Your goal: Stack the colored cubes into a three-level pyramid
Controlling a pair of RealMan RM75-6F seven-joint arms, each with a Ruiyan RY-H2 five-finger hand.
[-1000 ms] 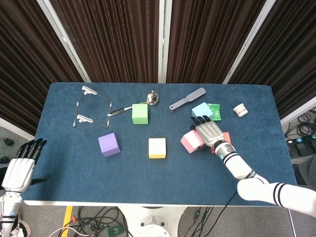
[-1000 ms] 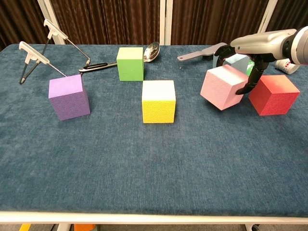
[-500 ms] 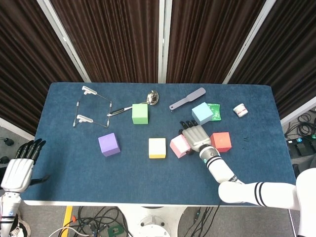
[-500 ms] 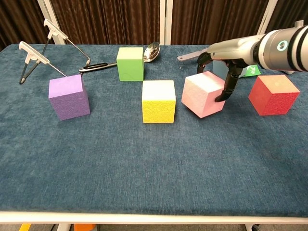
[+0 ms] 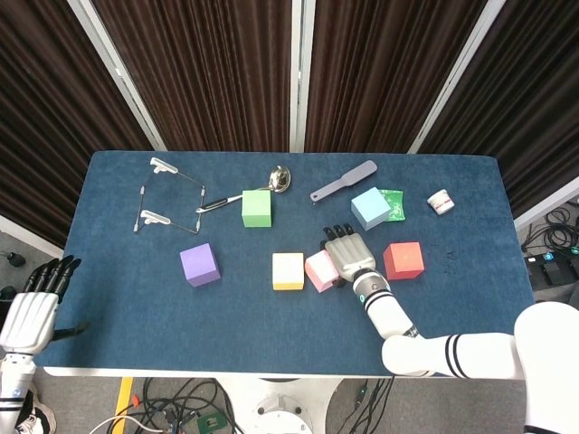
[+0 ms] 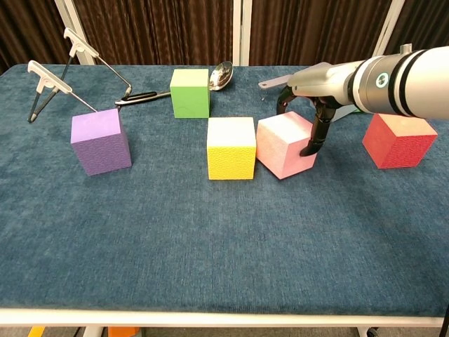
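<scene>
Beside yellow cube (image 6: 231, 147), right hand (image 6: 309, 105) arched palm-down, gripping pink cube (image 6: 284, 144); left hand (image 5: 32, 312) open off-table.

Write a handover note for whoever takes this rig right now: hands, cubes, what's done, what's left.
Right hand grips the pink cube, placed right beside the yellow cube at mid-table; whether they touch is unclear.
Left hand is off the table's left edge, holding nothing, fingers apart.
Purple cube sits to the left, green cube at the back by the spoon, red cube to the right, light blue cube behind the right hand.
Done: nothing stacked; at most two base cubes side by side.
Left: finish the base row, then build the second and top levels.
</scene>
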